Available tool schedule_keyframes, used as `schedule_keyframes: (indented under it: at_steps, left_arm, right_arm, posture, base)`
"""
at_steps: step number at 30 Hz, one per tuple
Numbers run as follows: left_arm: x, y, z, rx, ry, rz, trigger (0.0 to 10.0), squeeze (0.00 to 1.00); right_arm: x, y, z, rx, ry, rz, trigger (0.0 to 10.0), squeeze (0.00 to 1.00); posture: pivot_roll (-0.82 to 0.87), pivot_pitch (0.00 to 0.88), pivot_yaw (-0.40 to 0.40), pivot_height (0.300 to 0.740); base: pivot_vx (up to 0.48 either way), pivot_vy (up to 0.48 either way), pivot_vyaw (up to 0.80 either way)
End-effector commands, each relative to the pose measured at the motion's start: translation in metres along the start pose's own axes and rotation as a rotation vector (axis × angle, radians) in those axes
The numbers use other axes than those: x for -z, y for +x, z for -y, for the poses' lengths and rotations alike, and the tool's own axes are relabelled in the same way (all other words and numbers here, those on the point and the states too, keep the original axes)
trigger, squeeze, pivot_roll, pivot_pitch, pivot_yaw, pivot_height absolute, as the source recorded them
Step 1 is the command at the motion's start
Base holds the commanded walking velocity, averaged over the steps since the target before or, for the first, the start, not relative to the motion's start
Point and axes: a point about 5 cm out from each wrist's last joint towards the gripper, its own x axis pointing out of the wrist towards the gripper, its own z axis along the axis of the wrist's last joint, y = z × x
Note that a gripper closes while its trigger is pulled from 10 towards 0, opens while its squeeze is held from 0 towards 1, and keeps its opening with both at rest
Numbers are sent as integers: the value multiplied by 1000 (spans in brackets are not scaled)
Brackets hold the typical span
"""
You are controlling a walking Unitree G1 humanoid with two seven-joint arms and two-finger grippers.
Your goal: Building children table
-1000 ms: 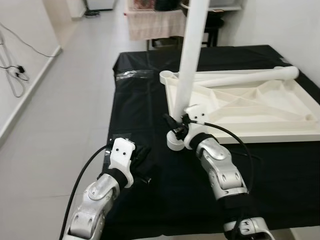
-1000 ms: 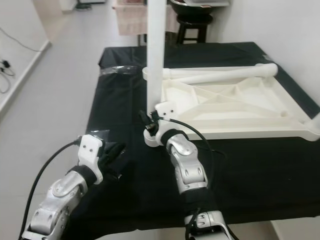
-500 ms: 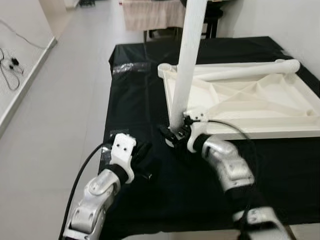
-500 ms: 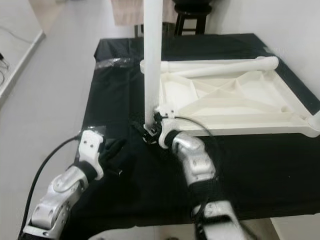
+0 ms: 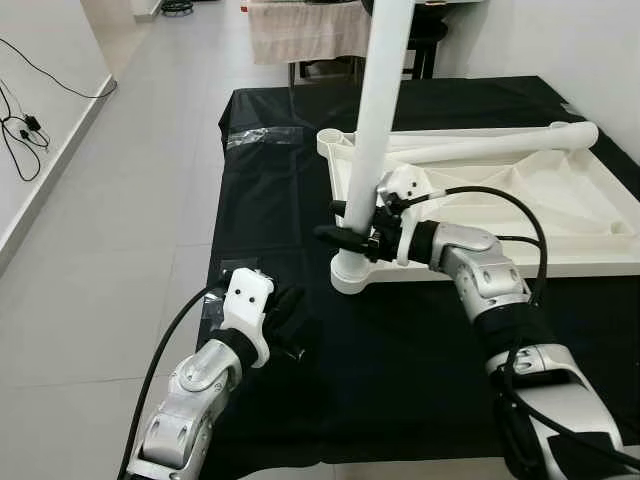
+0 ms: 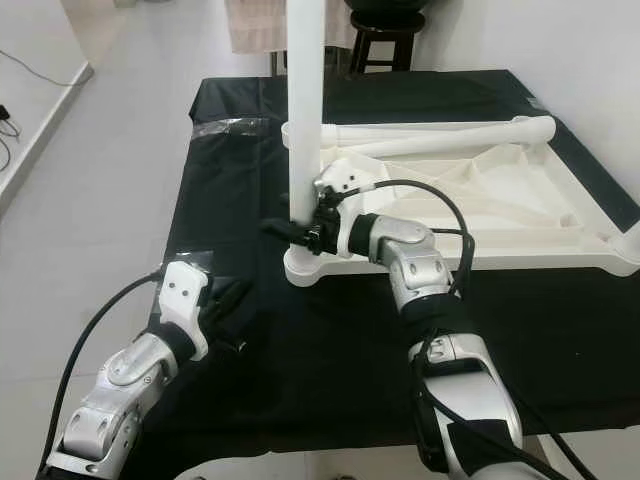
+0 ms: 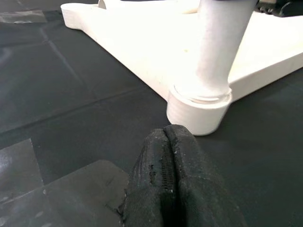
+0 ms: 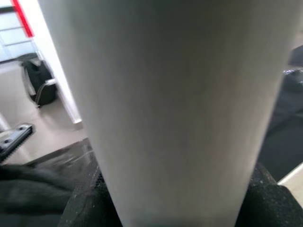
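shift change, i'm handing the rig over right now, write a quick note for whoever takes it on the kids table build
Right gripper: closed around the upright white table leg, just above its socket.
Left gripper: shut, empty, low over the black cloth in front of that corner.
White tabletop lies upside down on the cloth; a second leg lies loose across its far edge.
Done: one leg stands in the near-left corner socket; seating unconfirmed.
Left: confirm that leg is fully seated, fit the loose leg and any others.

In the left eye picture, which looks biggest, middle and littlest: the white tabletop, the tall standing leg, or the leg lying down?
1. The white tabletop looks biggest.
2. The standing leg, held by the right gripper.
3. The lying leg looks smallest, but it lies farther from the camera, so 2 and 3 are unsure.
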Motion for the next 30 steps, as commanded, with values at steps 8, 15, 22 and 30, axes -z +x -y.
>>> schedule_keyframes:
  at_steps: [8,15,22,30]
  left_arm:
    - [4,-2,0,-1,-8,-14,10000,0]
    - [3,-4,-3,1,-6,-17,10000,0]
    - [3,-3,-5,2,4,-20,10000,0]
    - [2,-4,-5,-17,7,-14,10000,0]
  right_arm:
    - [18,-2,-6,24,78,41,0,0]
    - [60,-5,-29,671,183,-47,0,0]
    - [61,2,-48,703,48,-87,0,0]
    - [62,9,-50,646,84,-87,2510,0]
  posture:
    - [2,116,-8,740]
    - [-5,121,-10,740]
    - [14,115,-20,740]
    - [1,120,-9,740]
  base:
    - [0,0,0]
    - [0,0,0]
    - [0,0,0]
    - [0,0,0]
